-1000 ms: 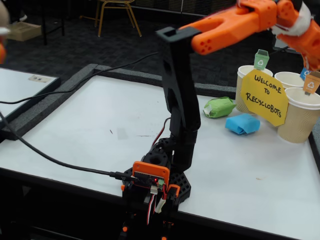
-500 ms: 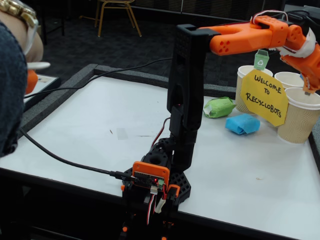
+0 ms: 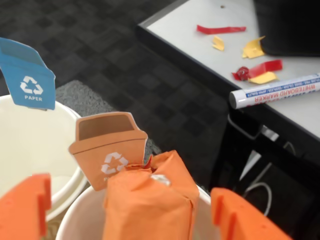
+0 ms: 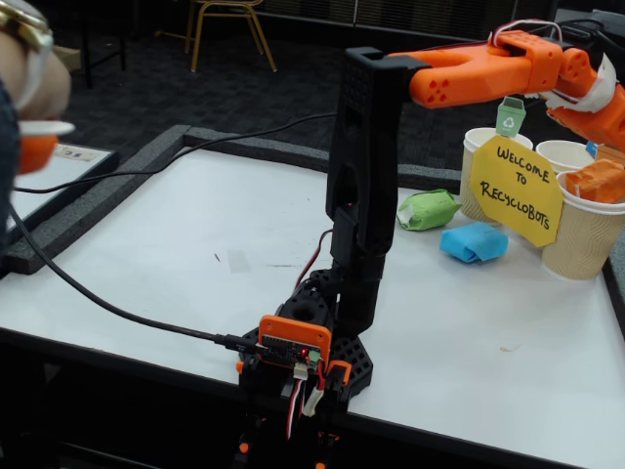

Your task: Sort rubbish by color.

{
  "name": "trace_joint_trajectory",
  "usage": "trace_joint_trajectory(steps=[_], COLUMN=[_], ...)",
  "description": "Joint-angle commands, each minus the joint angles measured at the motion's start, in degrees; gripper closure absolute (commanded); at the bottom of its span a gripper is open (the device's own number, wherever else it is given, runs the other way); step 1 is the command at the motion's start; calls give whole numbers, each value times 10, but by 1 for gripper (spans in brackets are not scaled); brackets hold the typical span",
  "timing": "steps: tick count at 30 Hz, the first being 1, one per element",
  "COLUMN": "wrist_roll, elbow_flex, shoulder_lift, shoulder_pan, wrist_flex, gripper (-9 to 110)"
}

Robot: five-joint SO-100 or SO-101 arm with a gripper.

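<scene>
orange wad at the orange-flag cup

item 1, orange wad (image 3: 150, 200): sits in the mouth of the cup with the orange flag (image 3: 107, 147), its top poking above the rim. in the fixed view it shows at the far right, on the nearest cup (image 4: 584, 239). the placement fits a colour match: orange paper into the orange-marked cup. paper is creased and folded, boxy in shape, with a small pale fleck on top.

item 2, gripper (image 3: 132, 210): hangs above that cup, fingers spread to either side of the wad. i see a gap on both sides, so my reading is that it is released, not pinched.

item 3, green wad (image 4: 427, 209) and blue wad (image 4: 474, 242): both lie on the table (image 4: 195, 244), just beside each other, in front of the yellow sign (image 4: 516, 191). neither is sorted yet.

item 4, blue flag (image 3: 26, 75): marks the neighbouring cup, likely meant for the blue wad.
</scene>
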Motion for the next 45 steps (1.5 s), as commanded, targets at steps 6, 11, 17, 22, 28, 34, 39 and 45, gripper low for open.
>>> trace_joint_trajectory(steps=[6,11,17,22,28,34,39,45], wrist_roll=[-8,-7,18,78,214,371,364,272], elbow_flex=[-47,-40,-6,7,25,65,128,145], shoulder_lift=[131,221,352,446,522,531,525,472], shoulder_pan=[-13,-24,-47,-94,-176,-200,-195,-186], wrist_flex=[80,172,282,413,521,531,513,471], gripper=[90,101,101,101,101,101,101,101])
